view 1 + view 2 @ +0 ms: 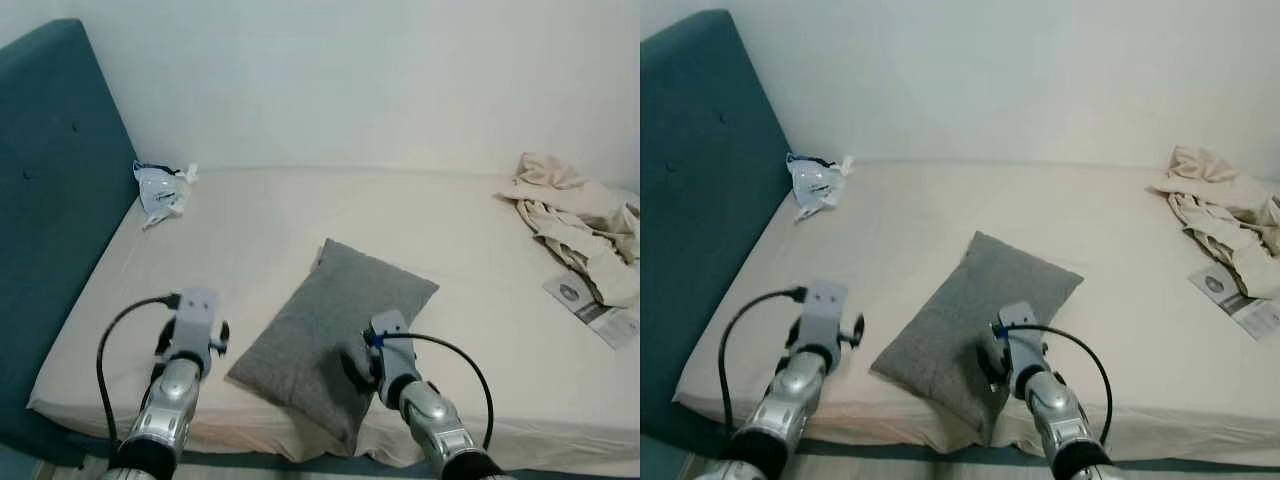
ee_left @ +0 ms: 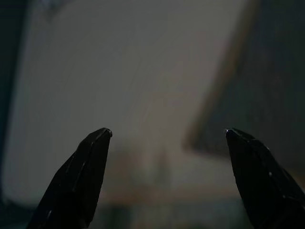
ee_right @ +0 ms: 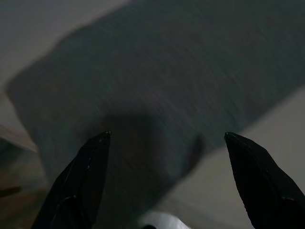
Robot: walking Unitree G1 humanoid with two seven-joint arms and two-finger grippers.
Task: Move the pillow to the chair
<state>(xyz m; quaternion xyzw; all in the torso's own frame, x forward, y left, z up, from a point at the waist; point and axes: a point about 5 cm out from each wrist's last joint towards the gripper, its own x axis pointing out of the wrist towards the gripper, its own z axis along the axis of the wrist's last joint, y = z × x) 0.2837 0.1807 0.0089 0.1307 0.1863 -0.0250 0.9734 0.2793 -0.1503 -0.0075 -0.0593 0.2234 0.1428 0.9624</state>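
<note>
The grey pillow (image 1: 335,335) lies slantwise near the front edge of the bed (image 1: 300,240). The right hand (image 3: 167,143) hovers over the pillow's near end, fingers spread apart. The left hand (image 2: 167,138), fingers also apart, hangs over bare sheet beside the pillow. Both wrist views are dim and blurred.

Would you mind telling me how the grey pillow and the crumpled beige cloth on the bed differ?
The pillow is dark grey; the beige cloth is pale cream. The pillow lies flat and smooth, while the cloth is bunched in folds. The pillow sits near the bed's front edge, under the open right gripper; the cloth lies toward the far right, away from both grippers. Both rest on the same mattress.
</note>
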